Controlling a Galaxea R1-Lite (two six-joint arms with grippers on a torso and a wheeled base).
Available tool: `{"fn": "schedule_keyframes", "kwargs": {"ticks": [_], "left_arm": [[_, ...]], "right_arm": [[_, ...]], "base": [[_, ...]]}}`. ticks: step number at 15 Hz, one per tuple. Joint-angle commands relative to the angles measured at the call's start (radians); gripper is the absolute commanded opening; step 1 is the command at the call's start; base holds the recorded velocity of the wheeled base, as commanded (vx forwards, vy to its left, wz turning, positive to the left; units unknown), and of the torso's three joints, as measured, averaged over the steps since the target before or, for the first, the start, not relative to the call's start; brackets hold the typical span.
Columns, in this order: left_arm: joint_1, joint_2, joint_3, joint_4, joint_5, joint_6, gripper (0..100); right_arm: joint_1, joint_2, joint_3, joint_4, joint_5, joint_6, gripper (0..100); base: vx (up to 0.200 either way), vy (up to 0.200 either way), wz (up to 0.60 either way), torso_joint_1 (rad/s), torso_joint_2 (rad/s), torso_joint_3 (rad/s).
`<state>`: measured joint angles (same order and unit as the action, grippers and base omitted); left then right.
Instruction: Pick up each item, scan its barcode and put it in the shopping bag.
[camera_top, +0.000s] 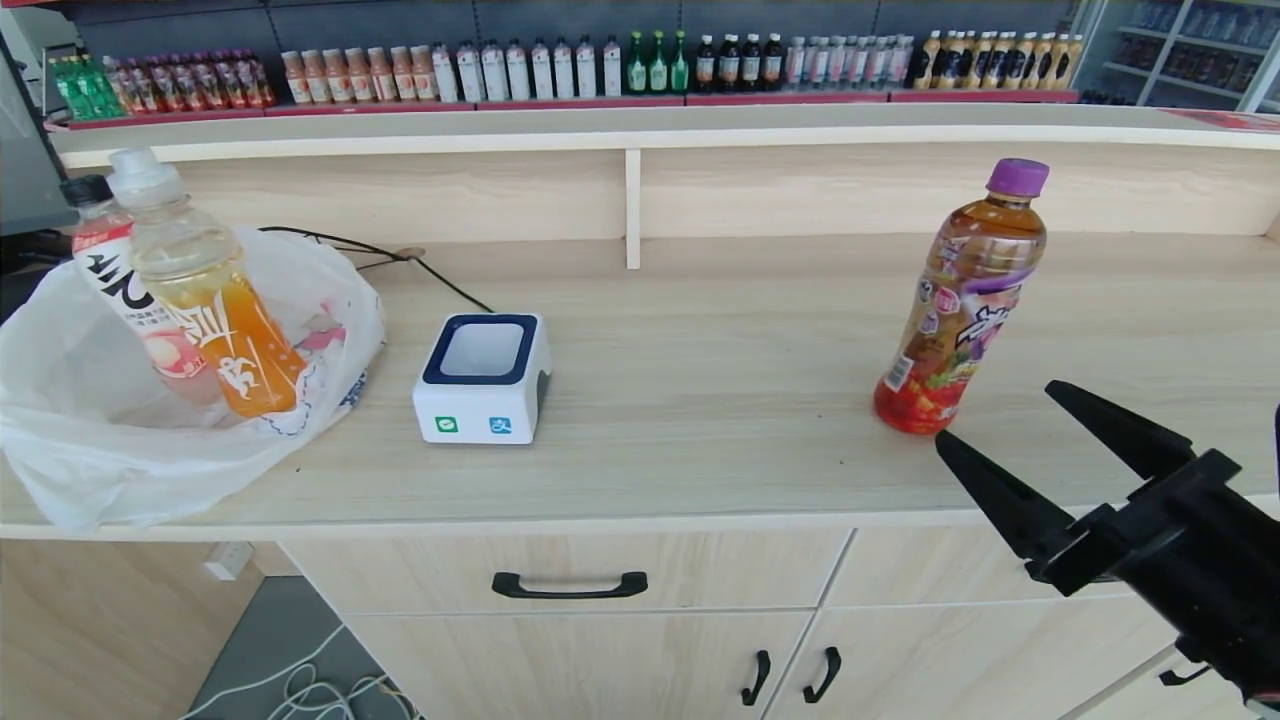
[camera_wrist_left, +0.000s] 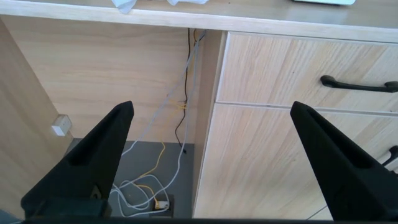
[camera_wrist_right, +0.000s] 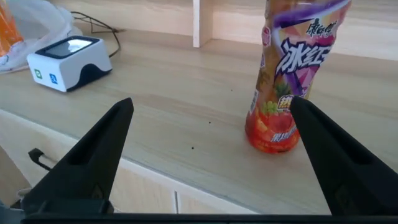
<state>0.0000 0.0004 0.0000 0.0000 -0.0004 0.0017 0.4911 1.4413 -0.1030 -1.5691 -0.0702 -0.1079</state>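
Note:
A purple-capped tea bottle (camera_top: 960, 300) (camera_wrist_right: 292, 74) stands upright on the right of the wooden counter (camera_top: 720, 370). My right gripper (camera_top: 1000, 415) (camera_wrist_right: 211, 112) hangs open just in front of the bottle, at the counter's front edge, with nothing between its fingers. The white barcode scanner (camera_top: 484, 378) (camera_wrist_right: 67, 56) sits at centre-left. A white plastic shopping bag (camera_top: 90, 400) lies at the far left, holding an orange drink bottle (camera_top: 210, 300) and a pink-labelled bottle (camera_top: 125, 285). My left gripper (camera_wrist_left: 211, 112) is open below counter level, facing the cabinet fronts.
A black cable (camera_top: 400, 262) runs from the scanner toward the back wall. A raised wooden ledge (camera_top: 640, 130) bounds the counter's rear. Drawers with black handles (camera_top: 570, 585) (camera_wrist_left: 357, 84) sit under the counter. Loose cables (camera_wrist_left: 149, 186) lie on the floor.

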Motion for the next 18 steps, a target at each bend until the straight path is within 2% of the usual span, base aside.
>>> {"fn": "schedule_keyframes", "kwargs": {"ticks": [1,4,7,12,18], "left_arm": [[0.000,0.000,0.000,0.000,0.000,0.000,100],[0.000,0.000,0.000,0.000,0.000,0.000,100],[0.000,0.000,0.000,0.000,0.000,0.000,100],[0.000,0.000,0.000,0.000,0.000,0.000,100],[0.000,0.000,0.000,0.000,0.000,0.000,100]], "right_arm": [[-0.055,0.096,-0.058,-0.002,0.000,-0.023,100],[-0.097,0.165,-0.103,-0.002,0.000,-0.042,100],[-0.124,0.215,-0.207,-0.002,-0.005,-0.038,100],[-0.126,0.254,-0.227,-0.002,-0.006,-0.023,100],[-0.128,0.292,-0.325,-0.002,-0.029,-0.018,100]], "base": [[0.000,0.000,0.00,0.000,0.00,0.000],[0.000,0.000,0.00,0.000,0.00,0.000],[0.000,0.000,0.00,0.000,0.00,0.000],[0.000,0.000,0.00,0.000,0.00,0.000],[0.000,0.000,0.00,0.000,0.00,0.000]]}}
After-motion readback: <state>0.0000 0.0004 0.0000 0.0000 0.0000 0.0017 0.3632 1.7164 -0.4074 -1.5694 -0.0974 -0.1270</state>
